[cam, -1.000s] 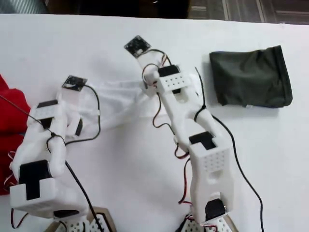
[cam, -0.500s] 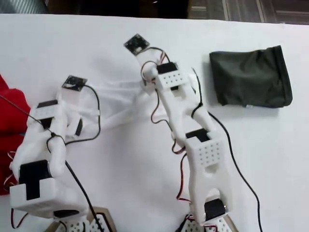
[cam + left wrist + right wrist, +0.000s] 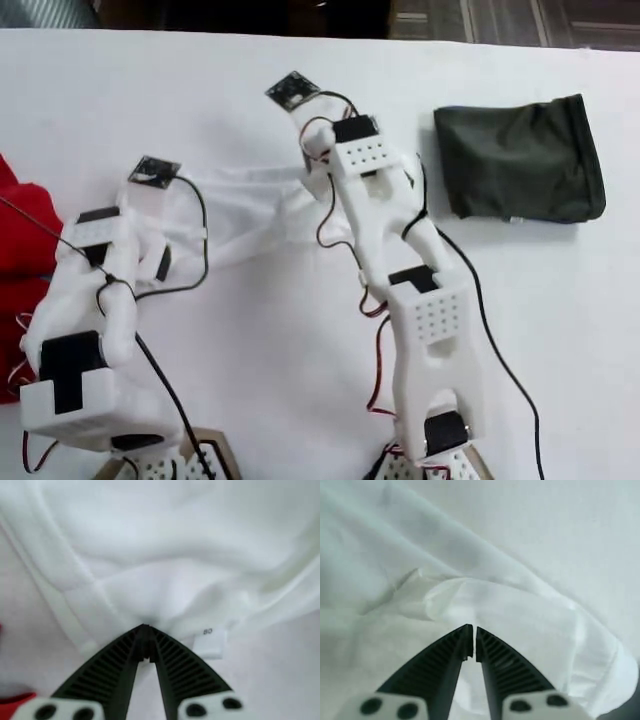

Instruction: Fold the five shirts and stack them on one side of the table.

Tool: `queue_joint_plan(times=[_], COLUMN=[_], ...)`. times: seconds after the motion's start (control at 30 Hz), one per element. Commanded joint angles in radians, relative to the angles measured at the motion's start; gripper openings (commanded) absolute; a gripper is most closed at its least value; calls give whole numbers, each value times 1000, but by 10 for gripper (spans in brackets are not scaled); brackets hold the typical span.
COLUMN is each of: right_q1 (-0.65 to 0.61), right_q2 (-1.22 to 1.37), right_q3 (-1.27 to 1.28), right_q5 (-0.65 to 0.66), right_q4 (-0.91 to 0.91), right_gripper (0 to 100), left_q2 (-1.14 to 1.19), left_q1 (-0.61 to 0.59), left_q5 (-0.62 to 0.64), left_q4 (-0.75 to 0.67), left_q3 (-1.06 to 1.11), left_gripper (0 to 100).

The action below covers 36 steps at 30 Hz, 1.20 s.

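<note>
A white shirt [image 3: 240,215] lies stretched on the white table between my two grippers. In the left wrist view my left gripper [image 3: 145,642] is shut, pinching a fold of the white shirt [image 3: 165,545] beside its small label [image 3: 209,641]. My right gripper [image 3: 471,639] has its fingers together on another bunched fold of the white shirt [image 3: 530,615]. From above, the left gripper [image 3: 165,225] holds the shirt's left end and the right gripper [image 3: 306,178] its right end. A folded dark green shirt [image 3: 520,160] rests at the right. A red shirt [image 3: 18,250] lies crumpled at the left edge.
The table's far edge [image 3: 420,38] runs along the back, with dark floor beyond. Black and red cables [image 3: 190,250] trail from both arms over the table. Bare white tabletop [image 3: 270,340] lies between the two arm bases.
The right arm has shifted slightly rightward and toward the back, drawing the white shirt's right end with it. The left arm has stayed put.
</note>
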Motion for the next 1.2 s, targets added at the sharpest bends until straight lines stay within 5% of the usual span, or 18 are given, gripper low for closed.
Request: queue_joint_plan(times=[0.0, 0.4, 0.87, 1.17], right_q1=[-35, -48, 196, 302], right_q2=[-12, 133, 13, 148], right_q3=[-28, -84, -262, -273], right_q5=[-6, -6, 2, 20], right_q4=[-62, -128, 335, 346], right_gripper=[20, 20, 20, 20], left_q2=[-9, -9, -9, -9], left_q1=[-11, -11, -11, -11], left_q5=[12, 12, 12, 12], left_q4=[-9, -9, -9, -9], left_q3=[2, 4, 4, 2], left_gripper=[27, 27, 27, 27])
